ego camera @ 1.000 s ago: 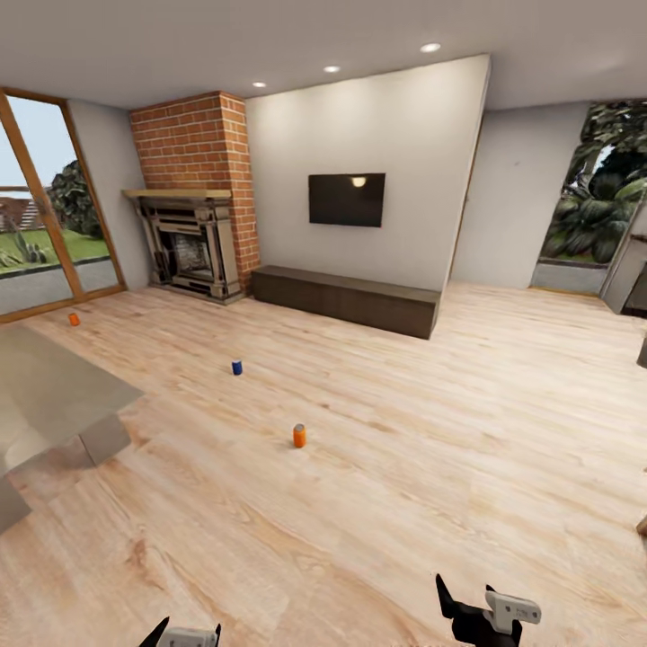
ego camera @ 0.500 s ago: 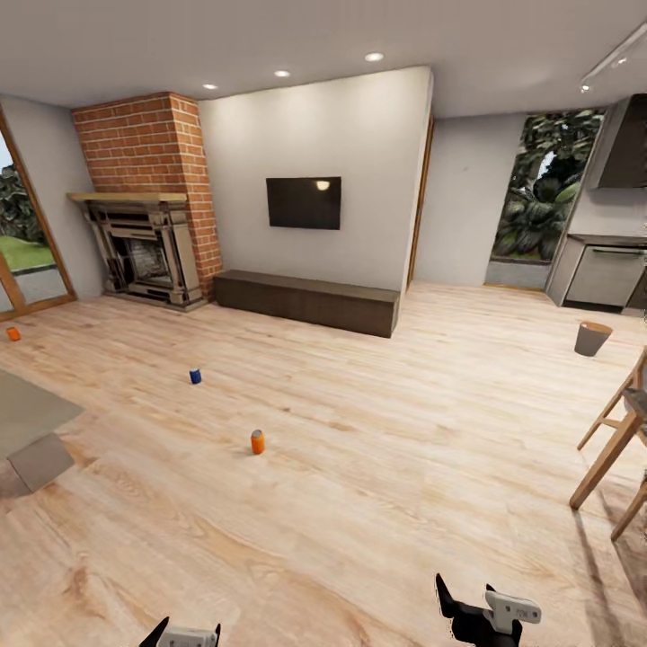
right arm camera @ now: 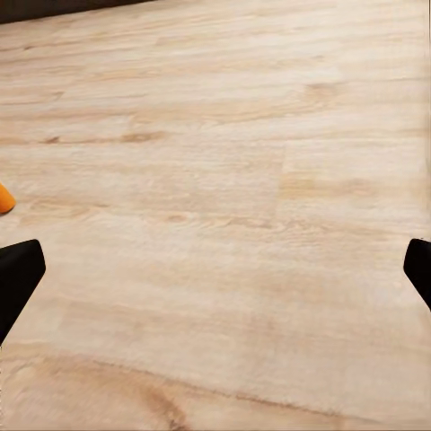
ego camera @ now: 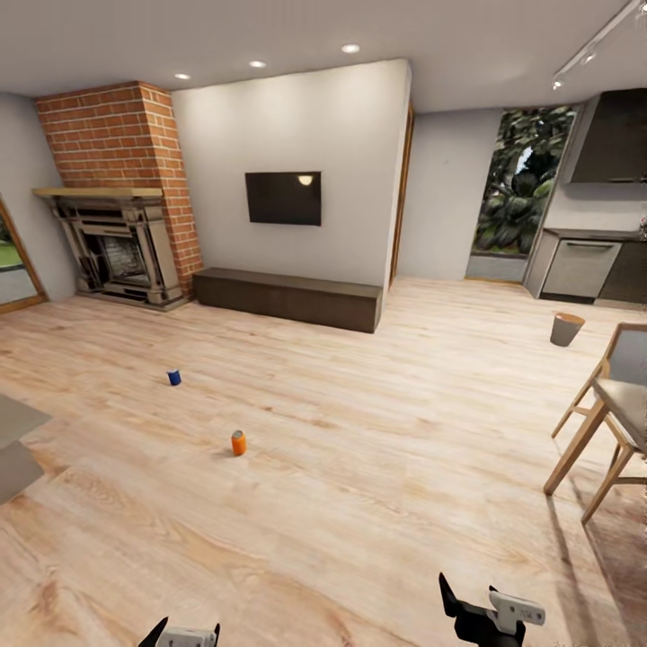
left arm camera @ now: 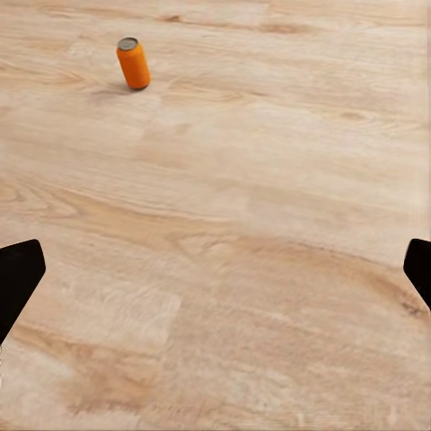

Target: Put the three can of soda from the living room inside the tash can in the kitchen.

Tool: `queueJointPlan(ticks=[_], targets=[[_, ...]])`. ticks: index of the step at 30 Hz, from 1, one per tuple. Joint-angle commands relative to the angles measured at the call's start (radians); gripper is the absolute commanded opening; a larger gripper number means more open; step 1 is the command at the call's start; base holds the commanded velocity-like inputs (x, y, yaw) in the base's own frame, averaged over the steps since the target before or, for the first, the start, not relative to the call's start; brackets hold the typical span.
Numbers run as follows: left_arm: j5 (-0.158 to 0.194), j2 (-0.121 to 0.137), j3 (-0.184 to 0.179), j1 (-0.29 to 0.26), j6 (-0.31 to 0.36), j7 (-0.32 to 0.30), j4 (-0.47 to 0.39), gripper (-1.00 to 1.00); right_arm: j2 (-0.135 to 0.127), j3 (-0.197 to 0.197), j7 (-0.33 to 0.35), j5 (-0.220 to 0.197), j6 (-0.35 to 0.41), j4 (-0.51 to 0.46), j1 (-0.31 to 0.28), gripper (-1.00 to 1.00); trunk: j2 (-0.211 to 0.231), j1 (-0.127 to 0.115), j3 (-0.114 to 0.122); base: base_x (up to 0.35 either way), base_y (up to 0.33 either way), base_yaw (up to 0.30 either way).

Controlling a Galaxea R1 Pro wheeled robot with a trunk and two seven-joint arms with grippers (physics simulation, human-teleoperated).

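Pretty much nothing done yet: orange can [ego camera: 238, 442] and blue can [ego camera: 173, 377] sit mid-floor, trash can [ego camera: 566, 329] waits by the kitchen, both grippers [left arm camera: 215, 269] [right arm camera: 215, 269] spread wide, empty.

1. Low table [ego camera: 13, 440], left edge of the head view: cut off, one corner visible.
2. Wooden chair [ego camera: 604, 418], right edge: partly cropped.
3. Glass door [ego camera: 11, 270], left edge: a sliver shows.
4. Orange soda can [right arm camera: 4, 199], left edge of the right wrist view: mostly cropped.
5. Left gripper [ego camera: 182, 636] and right gripper [ego camera: 490, 620], bottom edge of the head view: cut off.
6. Dishwasher [ego camera: 580, 270], upper right: detail too small to resolve.
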Motion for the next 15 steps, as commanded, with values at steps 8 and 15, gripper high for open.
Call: queueJointPlan(ticks=[8, 15], targets=[[0.001, 0.0, 0.001, 0.0, -0.001, 0.0, 0.0, 1.0, -0.001, 0.0, 0.0, -0.007, -0.001, 0.0, 0.0, 1.0, 0.0, 0.0, -0.011, 0.137, 0.253, -0.114], [0.0, 0.0, -0.002, 0.0, -0.001, -0.001, 0.0, 1.0, 0.0, 0.003, 0.001, -0.005, -0.008, 0.0, 0.0, 1.0, 0.0, 0.0, -0.016, 0.202, 0.191, -0.053]])
